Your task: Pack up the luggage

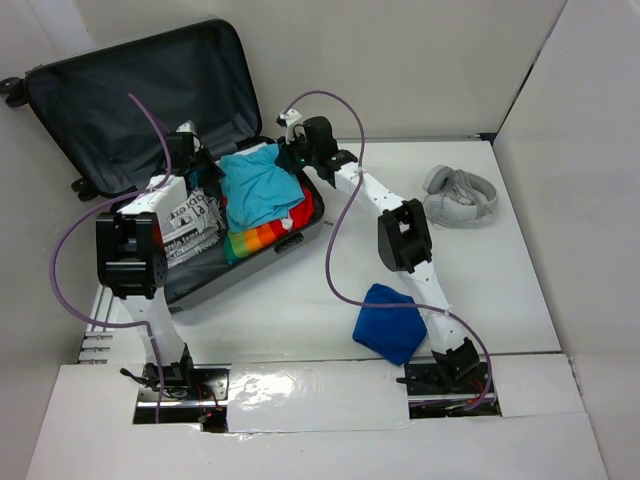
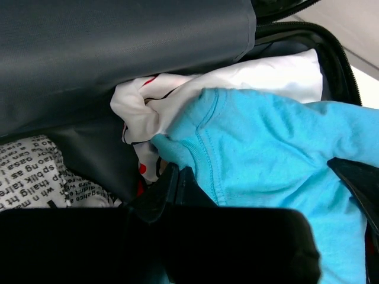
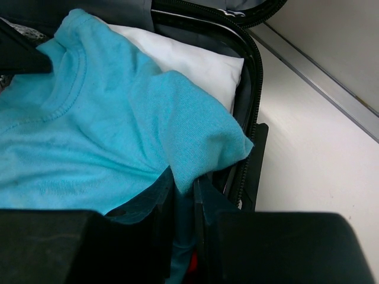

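The luggage (image 1: pixel 140 100) lies open at the back left, its dark lid propped up. A turquoise shirt (image 1: pixel 258 188) lies on top of the clothes inside, over a white garment (image 2: pixel 177 94) and a rainbow-striped item (image 1: pixel 262 240). My left gripper (image 1: pixel 200 157) is at the case's back left; in the left wrist view it (image 2: pixel 176 171) is shut, its tips touching the shirt's collar (image 2: pixel 201 136). My right gripper (image 1: pixel 297 155) is at the case's back right edge; it (image 3: pixel 185 195) is shut on the shirt's sleeve (image 3: pixel 201 142), with fabric between the fingers.
A white cloth printed with black words (image 1: pixel 195 225) fills the case's left side. A blue pouch (image 1: pixel 388 322) lies on the table by the right arm's base. White-grey headphones (image 1: pixel 460 195) lie at the right. The case's zip rim (image 3: pixel 251 71) runs beside my right gripper.
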`<state>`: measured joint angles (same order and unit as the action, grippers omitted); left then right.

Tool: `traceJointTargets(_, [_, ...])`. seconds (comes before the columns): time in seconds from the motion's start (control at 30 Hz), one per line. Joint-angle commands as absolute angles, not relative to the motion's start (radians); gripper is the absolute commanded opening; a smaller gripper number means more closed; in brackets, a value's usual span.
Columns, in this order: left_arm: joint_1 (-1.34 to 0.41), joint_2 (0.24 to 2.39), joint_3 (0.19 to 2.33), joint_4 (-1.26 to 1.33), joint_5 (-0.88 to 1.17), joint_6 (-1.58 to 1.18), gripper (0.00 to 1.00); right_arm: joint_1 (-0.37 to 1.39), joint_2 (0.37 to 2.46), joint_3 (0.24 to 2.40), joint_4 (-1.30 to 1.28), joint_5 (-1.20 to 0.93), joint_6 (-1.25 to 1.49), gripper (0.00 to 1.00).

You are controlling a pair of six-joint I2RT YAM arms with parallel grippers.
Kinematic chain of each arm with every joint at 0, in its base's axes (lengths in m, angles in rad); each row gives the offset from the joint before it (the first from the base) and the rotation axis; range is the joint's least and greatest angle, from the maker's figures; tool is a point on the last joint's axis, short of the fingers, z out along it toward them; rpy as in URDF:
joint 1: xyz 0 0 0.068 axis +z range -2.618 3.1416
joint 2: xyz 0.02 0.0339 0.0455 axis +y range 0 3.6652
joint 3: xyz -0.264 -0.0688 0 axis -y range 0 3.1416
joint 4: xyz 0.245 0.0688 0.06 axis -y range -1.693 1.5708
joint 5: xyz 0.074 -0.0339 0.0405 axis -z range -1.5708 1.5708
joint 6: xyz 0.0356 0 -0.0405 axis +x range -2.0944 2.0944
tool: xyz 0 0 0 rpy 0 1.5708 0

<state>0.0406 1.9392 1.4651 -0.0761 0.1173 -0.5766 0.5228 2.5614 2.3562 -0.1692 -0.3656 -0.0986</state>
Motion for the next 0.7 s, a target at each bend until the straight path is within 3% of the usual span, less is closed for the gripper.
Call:
traceJointTargets(0.0, [0.048,1.872,1.441,0.028,0.080,-0.552,0.00,0.492,2.519,2.410,-0.089,-0.315,-0.121,0.00])
traceJointTargets(0.37, [0.048,1.971,1.526,-0.034,0.023,-0.572,0.00,0.463,2.589,2.477,-0.100,-0.345,-0.121,0.04])
traceJointTargets(0.67, [0.048,1.993,1.545,-0.072,-0.079,-0.615,0.00,0.463,2.620,2.468,-0.100,-0.408,-0.141,0.13])
